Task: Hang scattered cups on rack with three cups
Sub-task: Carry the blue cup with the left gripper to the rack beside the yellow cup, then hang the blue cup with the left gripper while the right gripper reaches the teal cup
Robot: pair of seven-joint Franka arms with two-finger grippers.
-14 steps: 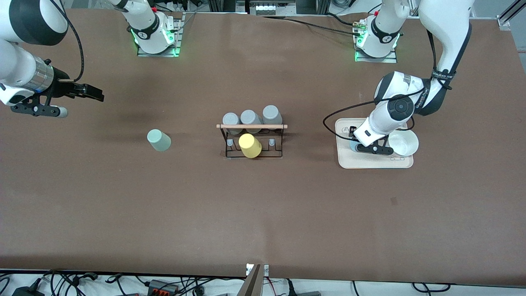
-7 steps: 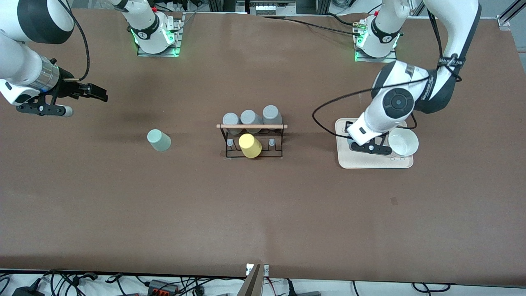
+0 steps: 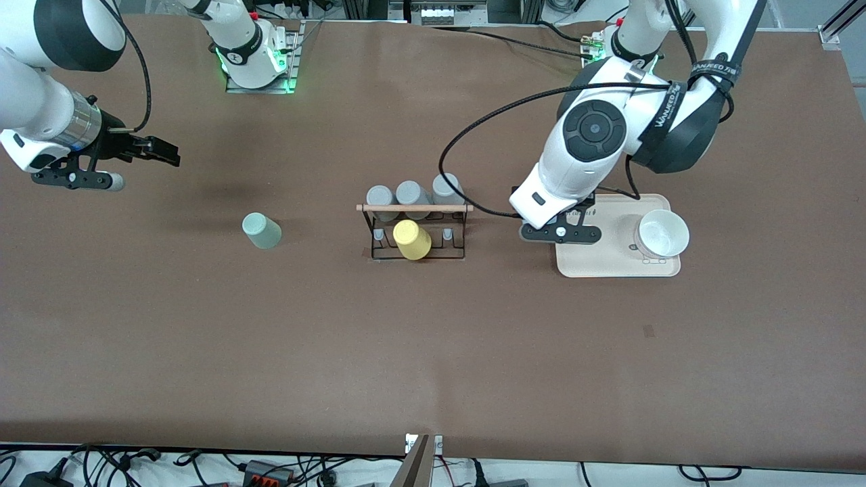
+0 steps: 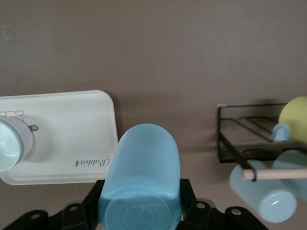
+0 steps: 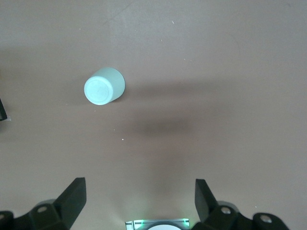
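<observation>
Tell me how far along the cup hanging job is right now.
Done: the yellow cup and three grey cups sit on the rack. In hand: the left hand holds the light blue cup near the beige tray. Left: the mint-green cup, with the right hand open off to one side of it.

A single script word, "Rabbit", is printed in dark cursive lettering near one corner of the beige tray [image 4: 62, 139], seen upside down in the left wrist view; in the front view the same tray [image 3: 612, 267] is partly covered by the left arm, and only illegible traces of that lettering are visible. A black strap [image 3: 707, 71] wrapped around the left arm's cable bundle carries white capital letters, but they cannot be read with certainty. A dark round emblem is seen on the tray beside the white bowl [image 4: 12, 143], though no wording can be made out on it. No numbers or signs are shown elsewhere.
</observation>
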